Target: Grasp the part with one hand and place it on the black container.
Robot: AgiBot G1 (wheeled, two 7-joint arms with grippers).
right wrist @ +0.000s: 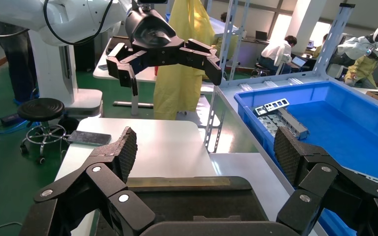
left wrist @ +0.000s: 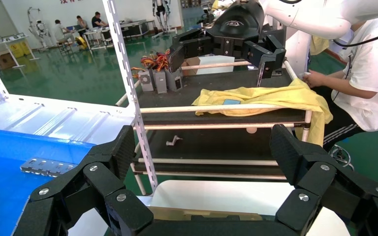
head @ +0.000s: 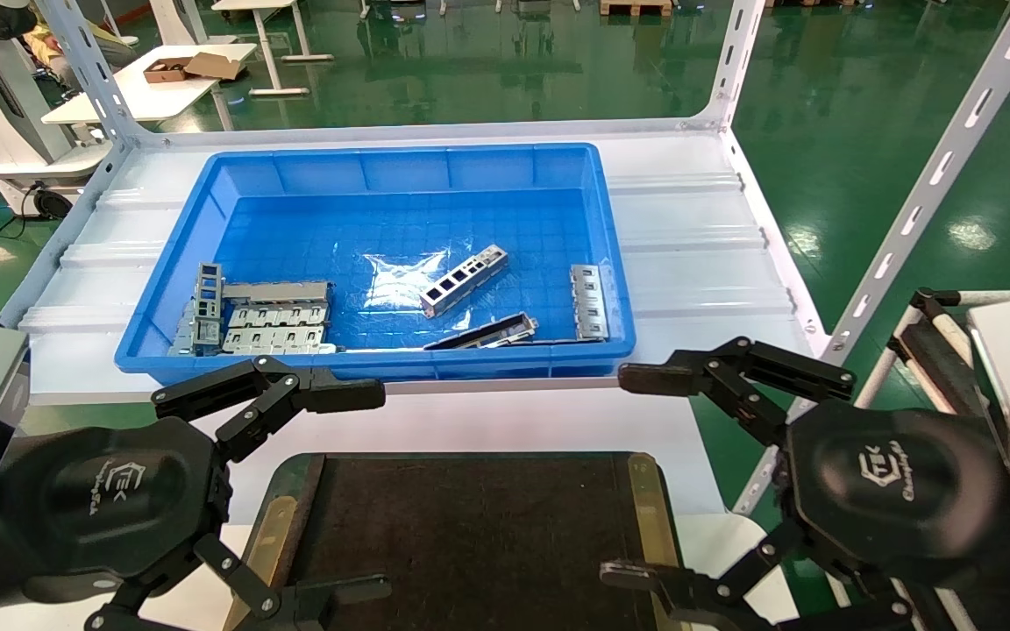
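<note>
While both our grippers hover spread wide, the part (head: pixel 463 280) lies mid-frame in the blue bin (head: pixel 207 197).
Our left gripper (head: pixel 343 491) and right gripper (head: pixel 636 478) flank the black container (head: pixel 470 535) at lower centre, holding nothing.

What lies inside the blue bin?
Inside the blue bin: a four-hole part, a dark bar, another strip, stacked cages. Anything beneath the stack is hidden.

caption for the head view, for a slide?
Both open grippers, left and right, flank the empty black tray; metal parts wait in the blue bin.
</note>
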